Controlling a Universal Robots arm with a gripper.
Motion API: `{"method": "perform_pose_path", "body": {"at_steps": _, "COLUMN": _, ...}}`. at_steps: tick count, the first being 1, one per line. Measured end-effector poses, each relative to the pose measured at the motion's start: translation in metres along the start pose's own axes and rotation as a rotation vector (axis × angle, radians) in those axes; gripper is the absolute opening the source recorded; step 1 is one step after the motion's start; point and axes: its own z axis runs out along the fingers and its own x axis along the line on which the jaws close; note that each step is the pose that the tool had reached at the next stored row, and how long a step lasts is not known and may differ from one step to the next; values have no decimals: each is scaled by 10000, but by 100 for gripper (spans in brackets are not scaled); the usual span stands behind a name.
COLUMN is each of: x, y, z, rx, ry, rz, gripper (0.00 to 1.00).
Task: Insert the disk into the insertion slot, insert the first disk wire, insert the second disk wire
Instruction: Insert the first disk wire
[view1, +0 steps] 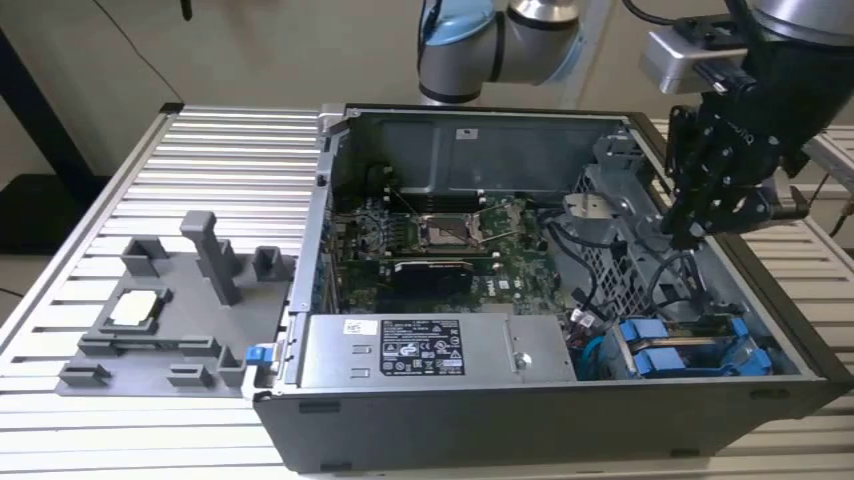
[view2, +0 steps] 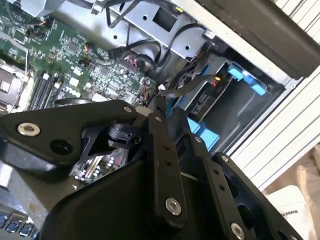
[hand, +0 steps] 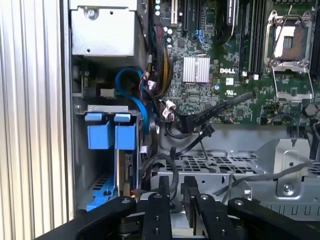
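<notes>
One open computer case (view1: 561, 400) sat on the slatted desk (view1: 214, 150), toward the desk's edge at the exterior view's right. One grey fixture (view1: 160, 310) lay near the opposite edge. Inside the case lay one green motherboard (view1: 441, 240) and one grey power-supply box (view1: 427, 350) along the near wall.

In the case's corner beside that box, two blue carrier frames stood side by side in the drive cage. The disk (hand: 125, 139) was seated in the insertion slot (hand: 107, 167), just beside the second blue frame (hand: 99, 135). Little of its silver body showed, so which of the two frames held it was only a likely reading.

The single gripper (view1: 694, 235) hung over the case above the cage, near a bundle of black cables (hand: 200, 117) and one blue cable loop (hand: 131, 82). Its jaws were partly apart, not clamped on a cable.
</notes>
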Motion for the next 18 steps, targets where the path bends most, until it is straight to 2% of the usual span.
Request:
{"method": "perform_pose_path", "body": {"at_steps": 4, "x": -17, "y": 184, "z": 7, "rx": 43, "ry": 21, "rz": -4, "gripper": 27}}
{"method": "perform_pose_path", "body": {"at_steps": 6, "x": -31, "y": 264, "z": 17, "rx": 116, "ry": 86, "rz": -6, "gripper": 27}}
{"method": "perform_pose_path", "body": {"at_steps": 7, "x": -40, "y": 295, "z": 22, "rx": 153, "ry": 136, "rz": -9, "gripper": 27}}
{"method": "perform_pose_path", "body": {"at_steps": 9, "x": -68, "y": 341, "z": 30, "rx": 205, "ry": 280, "rz": -19, "gripper": 27}}
{"method": "perform_pose_path", "body": {"at_steps": 12, "x": -83, "y": 371, "z": 34, "rx": 249, "ry": 657, "rz": -69, "gripper": 27}}
{"method": "perform_pose_path", "body": {"at_steps": 13, "x": -83, "y": 372, "z": 35, "rx": 257, "ry": 712, "rz": -74, "gripper": 27}}
{"method": "perform_pose_path", "body": {"at_steps": 15, "x": -95, "y": 373, "z": 36, "rx": 257, "ry": 727, "rz": -77, "gripper": 27}}
{"method": "perform_pose_path", "body": {"at_steps": 18, "x": -180, "y": 389, "z": 63, "rx": 257, "ry": 795, "rz": -79, "gripper": 27}}
